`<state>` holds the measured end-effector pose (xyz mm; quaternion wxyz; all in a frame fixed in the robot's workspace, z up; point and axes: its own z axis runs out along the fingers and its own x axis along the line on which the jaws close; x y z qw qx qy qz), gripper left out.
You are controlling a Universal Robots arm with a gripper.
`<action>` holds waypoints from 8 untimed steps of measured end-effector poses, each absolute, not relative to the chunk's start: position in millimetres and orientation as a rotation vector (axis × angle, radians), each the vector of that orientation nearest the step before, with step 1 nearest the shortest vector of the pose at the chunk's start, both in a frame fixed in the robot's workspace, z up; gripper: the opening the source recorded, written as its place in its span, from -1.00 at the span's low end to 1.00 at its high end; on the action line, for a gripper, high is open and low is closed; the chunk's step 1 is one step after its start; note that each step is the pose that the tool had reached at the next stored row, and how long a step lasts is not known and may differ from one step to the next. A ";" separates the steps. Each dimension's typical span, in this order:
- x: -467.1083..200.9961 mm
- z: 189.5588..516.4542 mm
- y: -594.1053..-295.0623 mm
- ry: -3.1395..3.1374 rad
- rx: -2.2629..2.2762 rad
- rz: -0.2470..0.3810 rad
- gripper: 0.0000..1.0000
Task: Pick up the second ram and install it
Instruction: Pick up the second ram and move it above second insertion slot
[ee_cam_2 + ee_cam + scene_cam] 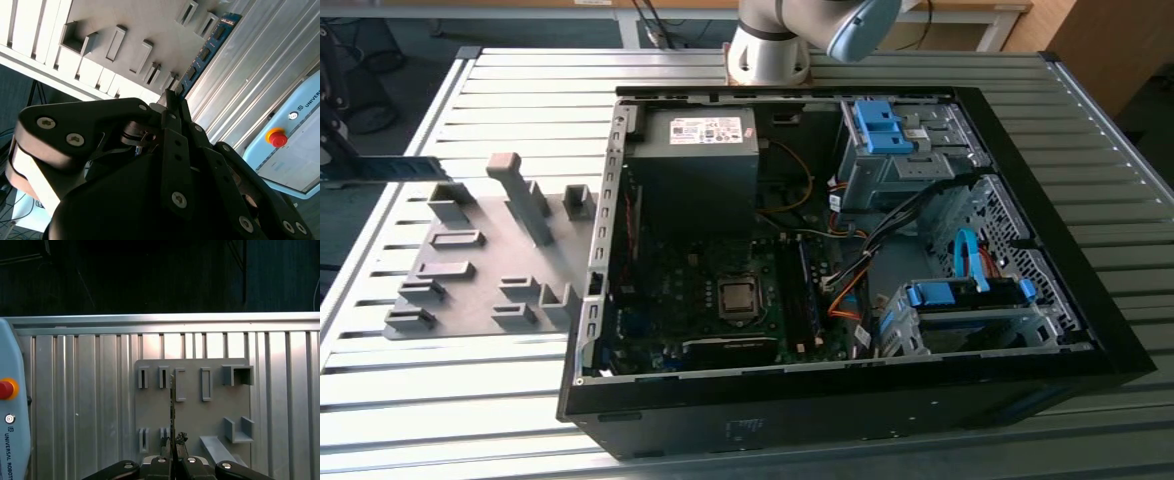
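Note:
The second ram (398, 168), a thin blue-green board strip, hangs in the air at the exterior view's left edge, above the far left of the grey holder plate (480, 270). My gripper (336, 160) is shut on one end of it. In the second wrist view the ram (205, 52) sticks out from my gripper (172, 102) over the plate's slots. The first wrist view shows the ram (172, 400) edge-on, rising from my gripper (173, 441) above the holder plate (192, 410).
An open black computer case (1067, 290) lies at the exterior view's right, its motherboard (720, 300) and memory slots (809, 290) exposed. The arm's base (767, 55) stands behind it. A pendant with a red button (276, 137) lies on the slatted metal table (454, 400).

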<state>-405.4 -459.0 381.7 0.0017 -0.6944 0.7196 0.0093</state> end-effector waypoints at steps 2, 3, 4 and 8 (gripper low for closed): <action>-405.4 382.6 -459.0 2.258 -2.179 0.029 -0.73; -405.4 382.6 -459.0 2.258 -2.179 0.029 -0.73; -405.4 382.6 -459.0 2.258 -2.179 0.029 -0.73; -405.3 383.0 -459.0 2.258 -2.179 0.029 -0.73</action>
